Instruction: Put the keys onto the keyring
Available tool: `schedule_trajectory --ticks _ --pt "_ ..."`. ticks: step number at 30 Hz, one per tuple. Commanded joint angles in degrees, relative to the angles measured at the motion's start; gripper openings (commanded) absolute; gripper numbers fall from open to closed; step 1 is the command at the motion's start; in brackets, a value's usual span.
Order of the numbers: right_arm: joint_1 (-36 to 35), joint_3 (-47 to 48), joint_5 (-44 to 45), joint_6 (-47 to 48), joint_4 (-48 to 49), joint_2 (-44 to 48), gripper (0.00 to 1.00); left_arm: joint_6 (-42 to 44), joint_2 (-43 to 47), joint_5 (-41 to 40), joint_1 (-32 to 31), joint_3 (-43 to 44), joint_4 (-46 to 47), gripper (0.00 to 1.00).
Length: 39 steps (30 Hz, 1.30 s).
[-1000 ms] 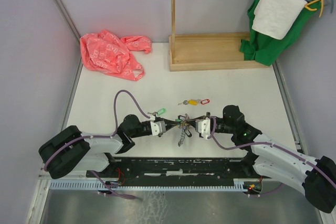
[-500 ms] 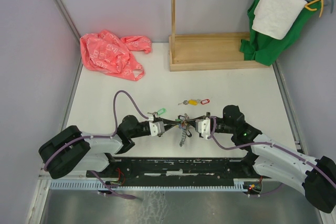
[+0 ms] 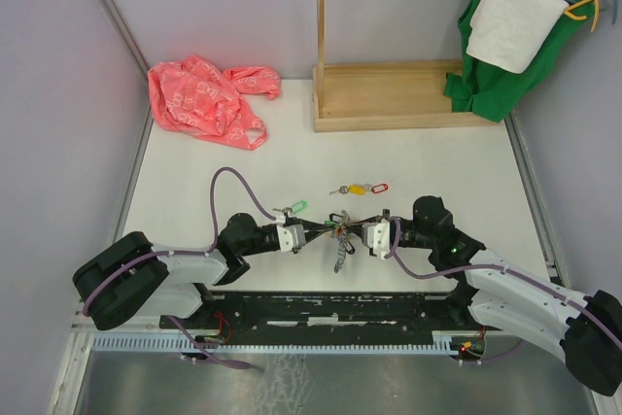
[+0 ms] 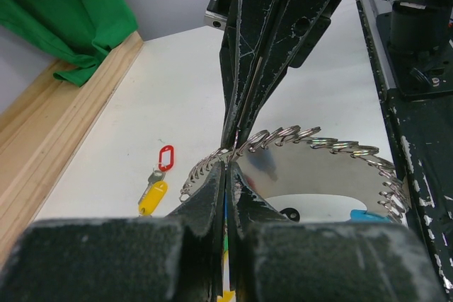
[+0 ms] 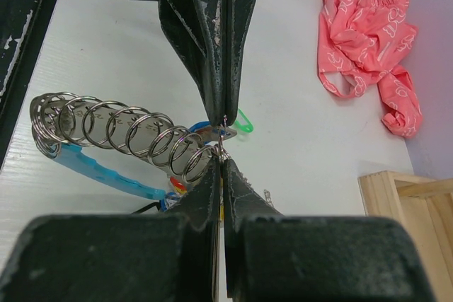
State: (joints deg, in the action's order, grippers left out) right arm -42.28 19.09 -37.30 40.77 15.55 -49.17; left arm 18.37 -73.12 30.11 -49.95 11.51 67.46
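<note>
Keyring [image 4: 318,148] hangs between your left tool [image 4: 226,175] and right tool [image 5: 221,167], both pinched shut on its coil. Tagged keys [image 3: 337,255] already dangle below it. You have the red-, yellow- and green-tagged keys [image 3: 364,188] left, lying on the counter [image 3: 437,162] just beyond both tools.

The keyring [image 3: 339,233] is seen at lower centre of the top view: a curved coil of silver wire loops, with a light-blue tag hanging by it. Just above it, two keys [image 3: 358,188] are laid flat together, one with a yellow tag [image 4: 152,197], one with a red tag [image 4: 165,157]. A green tag [image 5: 243,119] is seen to its upper left.
</note>
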Motion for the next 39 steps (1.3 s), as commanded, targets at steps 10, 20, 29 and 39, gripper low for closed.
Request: schedule_trajectory --ticks 10,20,29,39 --pt "-0.2 0.8 -0.7 -0.1 3.9 0.6 0.01 -0.8 0.7 1.6 0.3 0.3 2.5 0.03" --pt "-0.2 0.8 -0.7 -0.2 4.1 0.5 0.01 -1.0 0.3 2.0 0.3 0.6 2.7 0.03" --pt "-0.2 1.1 -1.3 -0.3 4.2 0.1 0.01 -1.1 0.0 2.3 0.3 0.9 2.7 0.03" --pt "-0.2 1.3 -2.0 -0.6 4.6 -0.3 0.01 -1.3 -0.3 2.4 0.3 0.9 3.3 0.03"
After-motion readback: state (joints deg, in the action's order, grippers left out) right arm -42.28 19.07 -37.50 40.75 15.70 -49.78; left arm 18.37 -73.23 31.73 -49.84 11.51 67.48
